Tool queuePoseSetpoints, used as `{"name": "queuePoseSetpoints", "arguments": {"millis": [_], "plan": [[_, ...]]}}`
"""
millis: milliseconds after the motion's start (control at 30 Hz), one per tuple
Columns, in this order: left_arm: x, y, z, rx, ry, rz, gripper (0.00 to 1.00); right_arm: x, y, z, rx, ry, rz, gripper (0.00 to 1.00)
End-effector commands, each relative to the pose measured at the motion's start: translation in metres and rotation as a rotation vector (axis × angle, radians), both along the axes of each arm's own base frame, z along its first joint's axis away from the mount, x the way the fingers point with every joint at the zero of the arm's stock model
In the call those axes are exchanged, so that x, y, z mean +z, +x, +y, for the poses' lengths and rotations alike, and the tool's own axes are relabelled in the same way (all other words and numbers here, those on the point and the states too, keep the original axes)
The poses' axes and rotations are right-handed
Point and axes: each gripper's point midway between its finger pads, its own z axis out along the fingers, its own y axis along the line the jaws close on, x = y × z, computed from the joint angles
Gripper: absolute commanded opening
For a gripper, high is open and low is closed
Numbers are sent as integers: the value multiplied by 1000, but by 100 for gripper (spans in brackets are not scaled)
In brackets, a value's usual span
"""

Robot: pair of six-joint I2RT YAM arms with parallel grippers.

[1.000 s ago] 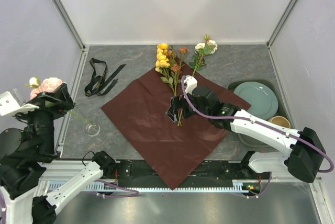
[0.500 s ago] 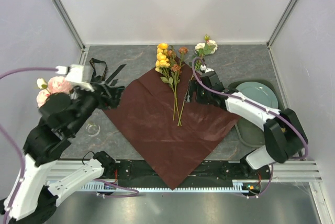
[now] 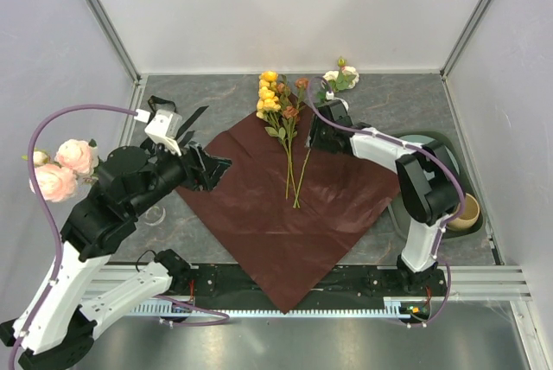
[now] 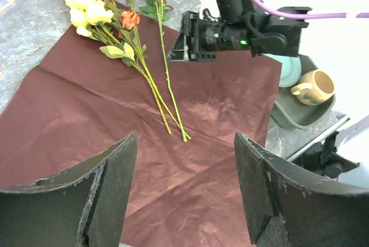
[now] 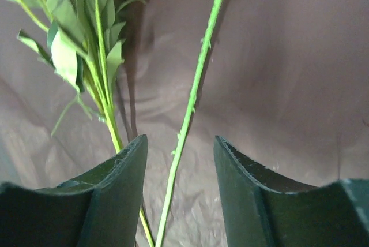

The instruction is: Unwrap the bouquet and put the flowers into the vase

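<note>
R claw: moved to far edge of flat maroon paper sheet, spread astride thin green stem (pickup next?).
L claw: swung to sheet's left corner, spread, empty.

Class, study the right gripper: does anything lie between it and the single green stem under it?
Nothing visible does. The stem lies bare on the wrapping paper, running between the fingers of the right gripper; the leafy stems lie off to one side.

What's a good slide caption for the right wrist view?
Open right hand straddles a green stem on maroon paper.
</note>
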Motion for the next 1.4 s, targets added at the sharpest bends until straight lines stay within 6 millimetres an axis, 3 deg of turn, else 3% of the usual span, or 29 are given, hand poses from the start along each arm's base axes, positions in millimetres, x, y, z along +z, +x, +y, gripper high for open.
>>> {"name": "queuePoseSetpoints", "arguments": {"millis": [0,300,567,700,800,867,900,967,1000,1033,1067,1100,1133,1167,1200,1233,1267,1333,1367], "plan": [[12,-12,-5,-43,-74,-12,74,13,40,3,-98,29,-76,55],[17,-20,3,-36,-79,-29,75,-15,60,-3,-170,7,-56,47],[14,-20,3,-35,-74,-23,75,-34,64,-2,-164,-10,-39,30],[15,-21,4,-34,-80,-23,74,-39,67,-2,-157,-15,-38,27],[16,-21,4,-34,-81,-22,75,-42,70,-1,-141,-12,-36,17],[15,-21,4,-34,-80,-19,75,-37,70,-1,-122,-12,-42,5],[13,-21,4,-33,-78,-13,75,-26,73,-3,-121,-9,-65,0],[10,-19,2,-34,-75,-6,75,-19,69,-8,-101,-35,-86,0],[4,-17,0,-32,-65,6,75,-2,69,-11,-107,-38,-120,0],[1,-15,-1,-32,-59,15,77,-2,61,-17,-100,-56,-123,0],[-1,-13,-3,-33,-61,23,77,18,59,-19,-101,-42,-161,0],[-9,-10,-7,-38,-55,45,78,23,55,-22,-97,-40,-173,0],[-12,-10,-12,-56,-57,57,78,20,45,-26,-87,-42,-167,0],[-15,-9,-16,-64,-69,71,79,40,40,-28,-83,-16,-205,0],[-19,-6,-22,-73,-81,79,79,46,34,-30,-77,-4,-216,0],[-23,-6,-30,-104,-94,94,80,40,23,-34,-67,14,-200,0],[-25,-6,-36,-118,-118,112,80,60,16,-36,-65,55,-236,0],[-34,-3,-52,-170,-149,138,80,60,-3,-34,-26,122,-240,0],[-43,-2,-58,-177,-163,173,80,80,-10,-33,-10,165,-283,0]]}}
